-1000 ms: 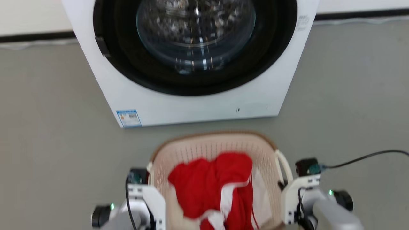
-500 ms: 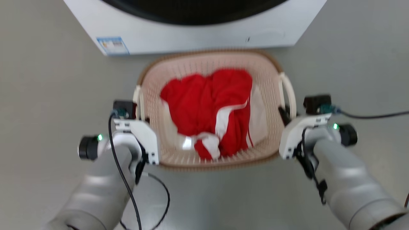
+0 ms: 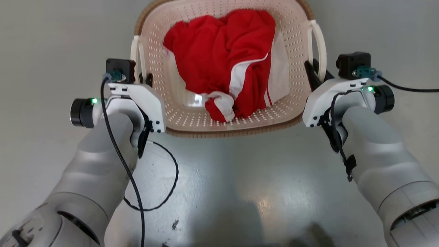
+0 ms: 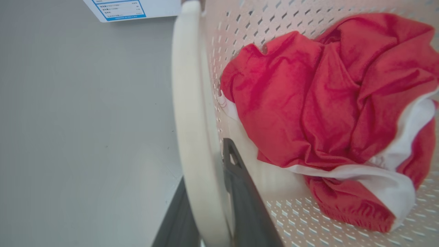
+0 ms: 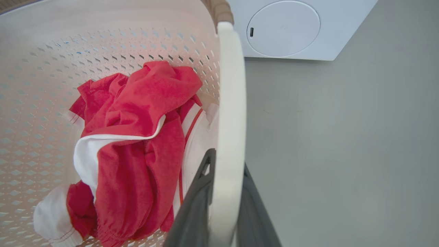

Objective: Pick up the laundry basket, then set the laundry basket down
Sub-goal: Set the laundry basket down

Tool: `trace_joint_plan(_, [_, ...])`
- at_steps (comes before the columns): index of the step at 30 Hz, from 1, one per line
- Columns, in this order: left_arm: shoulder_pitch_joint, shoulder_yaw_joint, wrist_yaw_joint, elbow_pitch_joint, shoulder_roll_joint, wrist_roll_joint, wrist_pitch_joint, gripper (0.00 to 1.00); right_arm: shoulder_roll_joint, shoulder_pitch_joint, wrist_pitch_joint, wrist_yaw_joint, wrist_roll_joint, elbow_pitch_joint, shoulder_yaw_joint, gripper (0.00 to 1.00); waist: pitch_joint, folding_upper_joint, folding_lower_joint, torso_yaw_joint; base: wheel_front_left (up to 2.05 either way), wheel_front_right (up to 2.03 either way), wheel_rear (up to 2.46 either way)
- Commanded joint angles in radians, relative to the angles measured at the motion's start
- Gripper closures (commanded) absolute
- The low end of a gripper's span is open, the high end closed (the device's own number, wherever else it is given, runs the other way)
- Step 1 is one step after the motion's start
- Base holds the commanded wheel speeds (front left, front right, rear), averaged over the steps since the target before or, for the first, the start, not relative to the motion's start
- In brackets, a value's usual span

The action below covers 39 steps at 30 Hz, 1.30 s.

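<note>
I find my left gripper (image 4: 205, 171) clamped across the laundry basket's (image 3: 223, 120) left handle (image 4: 192, 103) and my right gripper (image 5: 226, 161) across its right handle (image 5: 231, 85). The basket holds red-and-white clothes (image 3: 223, 51) and is near the washer (image 5: 284, 31). The print on the blue-bordered label (image 4: 118, 8) is illegible.

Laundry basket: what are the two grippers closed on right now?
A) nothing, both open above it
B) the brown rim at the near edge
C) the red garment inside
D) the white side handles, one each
D: the wrist views show the left gripper straddling the left side handle and the right gripper straddling the right side handle of the laundry basket.
</note>
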State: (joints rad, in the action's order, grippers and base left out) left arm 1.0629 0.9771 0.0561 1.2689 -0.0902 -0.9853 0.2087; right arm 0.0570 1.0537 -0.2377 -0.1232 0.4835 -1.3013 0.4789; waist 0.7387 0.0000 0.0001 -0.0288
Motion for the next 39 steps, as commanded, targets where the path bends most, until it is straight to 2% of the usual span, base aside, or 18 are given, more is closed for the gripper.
trace_joint_plan(1, [0.034, -0.013, 0.008, 0.004, -0.038, 0.013, 0.019, 1.00, -0.007, 0.003, -0.023, -0.008, -0.024, 0.012, 0.000, 1.00, 0.047, 0.0000, -0.0001, 0.001, 0.00, 0.00, 0.00])
trace_joint_plan(20, [0.099, -0.022, 0.003, 0.014, -0.046, 0.014, 0.043, 1.00, -0.007, 0.000, -0.024, -0.008, -0.110, 0.061, -0.097, 1.00, 0.144, 0.0000, -0.0001, -0.004, 0.00, 0.00, 0.00])
trace_joint_plan(39, [0.103, -0.009, -0.002, 0.019, -0.043, 0.013, 0.035, 1.00, -0.007, -0.020, -0.024, -0.008, -0.104, 0.065, -0.098, 1.00, 0.160, 0.0000, -0.0001, 0.002, 0.00, 0.00, 0.00])
